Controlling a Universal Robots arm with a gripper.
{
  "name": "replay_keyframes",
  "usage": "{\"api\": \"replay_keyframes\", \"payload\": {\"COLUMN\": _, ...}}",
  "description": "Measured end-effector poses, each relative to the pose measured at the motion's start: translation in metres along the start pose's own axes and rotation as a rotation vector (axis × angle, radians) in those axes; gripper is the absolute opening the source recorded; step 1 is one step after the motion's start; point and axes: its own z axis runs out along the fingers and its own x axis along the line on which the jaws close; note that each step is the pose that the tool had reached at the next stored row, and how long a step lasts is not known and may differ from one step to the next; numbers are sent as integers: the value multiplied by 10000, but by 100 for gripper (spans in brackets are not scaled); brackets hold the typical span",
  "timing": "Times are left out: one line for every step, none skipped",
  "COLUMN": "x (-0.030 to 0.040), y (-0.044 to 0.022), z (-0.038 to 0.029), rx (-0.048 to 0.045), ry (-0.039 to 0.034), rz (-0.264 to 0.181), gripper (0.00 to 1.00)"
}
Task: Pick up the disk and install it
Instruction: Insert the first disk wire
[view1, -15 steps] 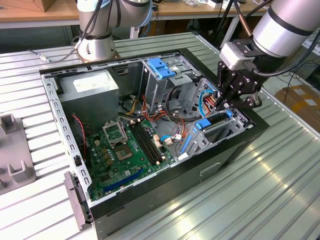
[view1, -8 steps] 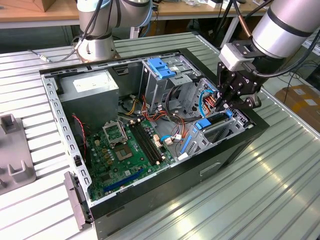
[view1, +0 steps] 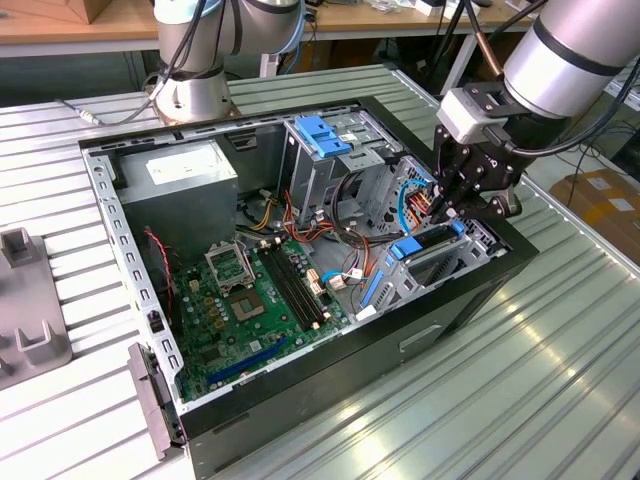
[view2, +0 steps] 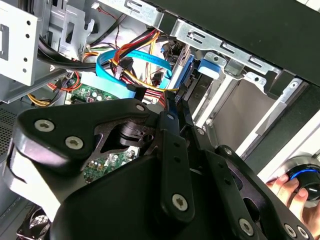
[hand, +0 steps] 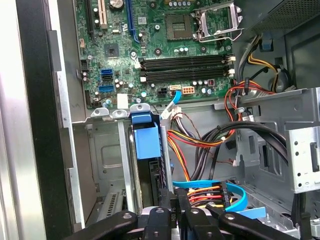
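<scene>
Gripper (view1: 455, 212) hung over disk (view1: 428, 243) in computer case (view1: 470, 300), exterior view's right; we couldn't tell if fingers gripped.

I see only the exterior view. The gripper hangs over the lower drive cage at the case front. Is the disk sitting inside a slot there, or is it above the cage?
Observer: In the first wrist view the disk stands on edge between the metal walls of the cage, its blue end toward the motherboard. The gripper is at its other end.
Operator: Are there cables near the gripper?
Observer: Yes. A flat blue cable with red and yellow wires curves right beside it.
Operator: Is anybody close to the case?
Observer: In the second wrist view a person's hand rests on a round device with a blue ring, outside the case.
</scene>
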Motion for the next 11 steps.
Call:
{"api": "replay_keyframes", "payload": {"x": 0, "y": 0, "z": 2, "rx": 0, "ry": 0, "rz": 0, "gripper": 17}}
{"api": "replay_keyframes", "payload": {"x": 0, "y": 0, "z": 4, "rx": 0, "ry": 0, "rz": 0, "gripper": 17}}
{"api": "replay_keyframes", "payload": {"x": 1, "y": 0, "z": 8, "rx": 0, "ry": 0, "rz": 0, "gripper": 17}}
{"api": "replay_keyframes", "payload": {"x": 1, "y": -1, "z": 10, "rx": 0, "ry": 1, "rz": -1, "gripper": 17}}
{"api": "replay_keyframes", "payload": {"x": 1, "y": -1, "z": 12, "rx": 0, "ry": 0, "rz": 0, "gripper": 17}}
{"api": "replay_keyframes", "payload": {"x": 1, "y": -2, "z": 14, "rx": 0, "ry": 0, "rz": 0, "gripper": 17}}
{"api": "replay_keyframes", "payload": {"x": 1, "y": -3, "z": 16, "rx": 0, "ry": 0, "rz": 0, "gripper": 17}}
{"api": "replay_keyframes", "payload": {"x": 2, "y": -4, "z": 19, "rx": 0, "ry": 0, "rz": 0, "gripper": 17}}
{"api": "replay_keyframes", "payload": {"x": 2, "y": -4, "z": 20, "rx": 0, "ry": 0, "rz": 0, "gripper": 17}}
{"api": "replay_keyframes", "payload": {"x": 2, "y": -5, "z": 23, "rx": 0, "ry": 0, "rz": 0, "gripper": 17}}
{"api": "replay_keyframes", "payload": {"x": 2, "y": -6, "z": 26, "rx": 0, "ry": 0, "rz": 0, "gripper": 17}}
